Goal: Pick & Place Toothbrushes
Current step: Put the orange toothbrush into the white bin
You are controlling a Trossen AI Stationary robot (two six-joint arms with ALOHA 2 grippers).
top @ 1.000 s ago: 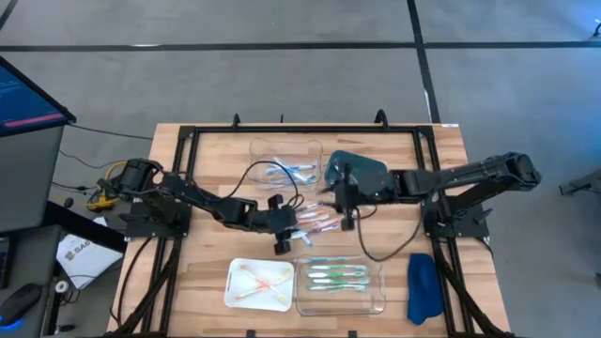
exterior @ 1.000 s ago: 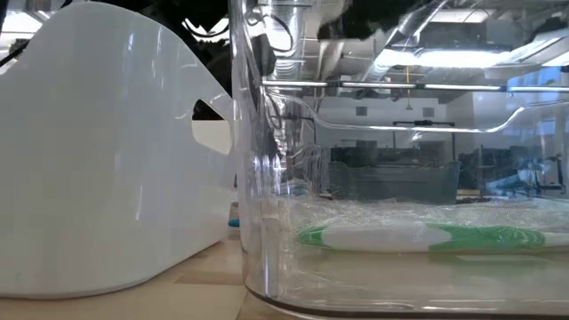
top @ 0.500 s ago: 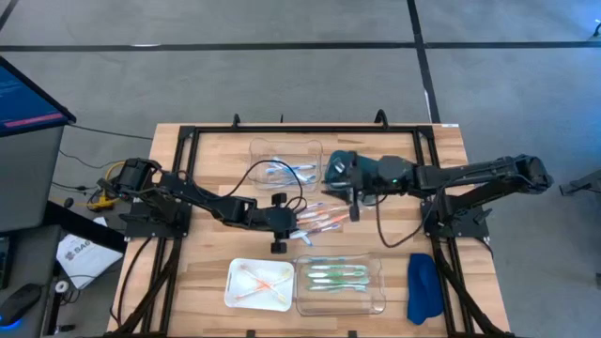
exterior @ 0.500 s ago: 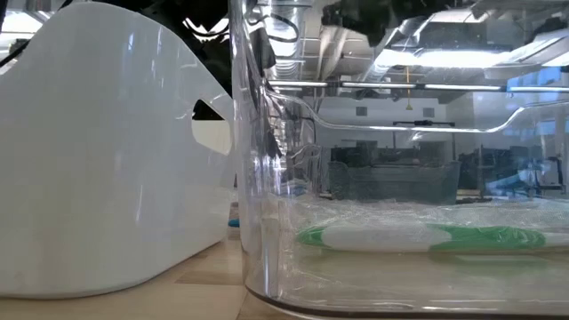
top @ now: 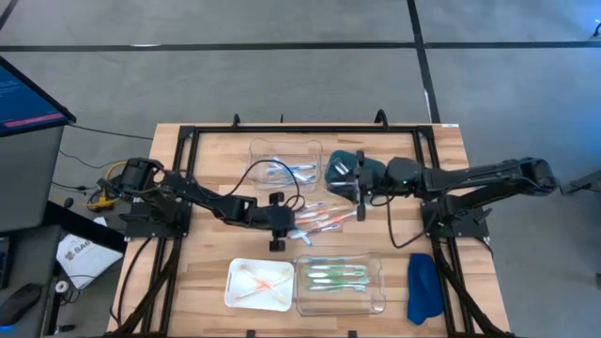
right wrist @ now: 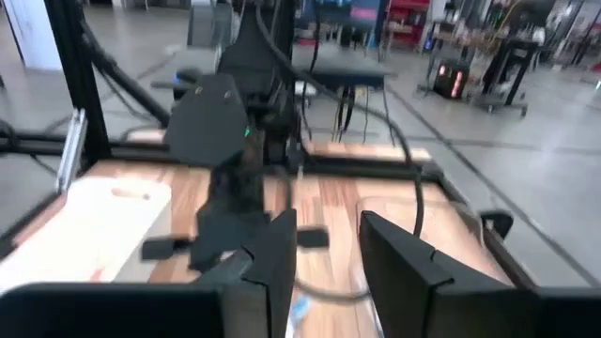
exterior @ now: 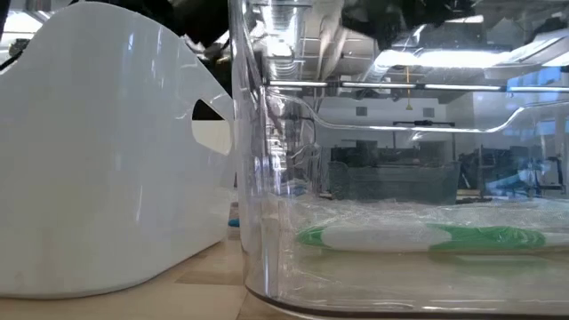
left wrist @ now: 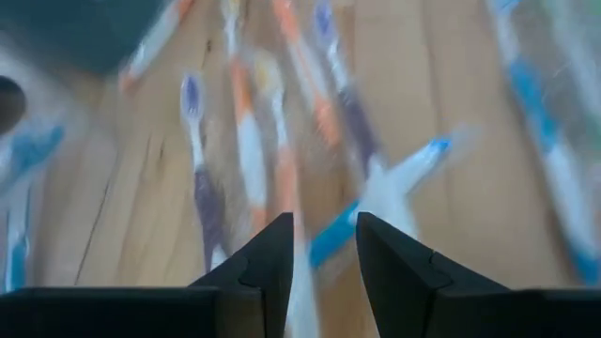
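Thin plastic toothbrushes point(top: 319, 222) in orange-pink, blue and white, loose at mid-table; more in 3 trays. Left gripper point(left wrist: 322, 246) low over the loose ones, fingers parted, nothing between. Right gripper point(right wrist: 324, 246) near the teal bowl point(top: 349, 171), likewise parted, empty.
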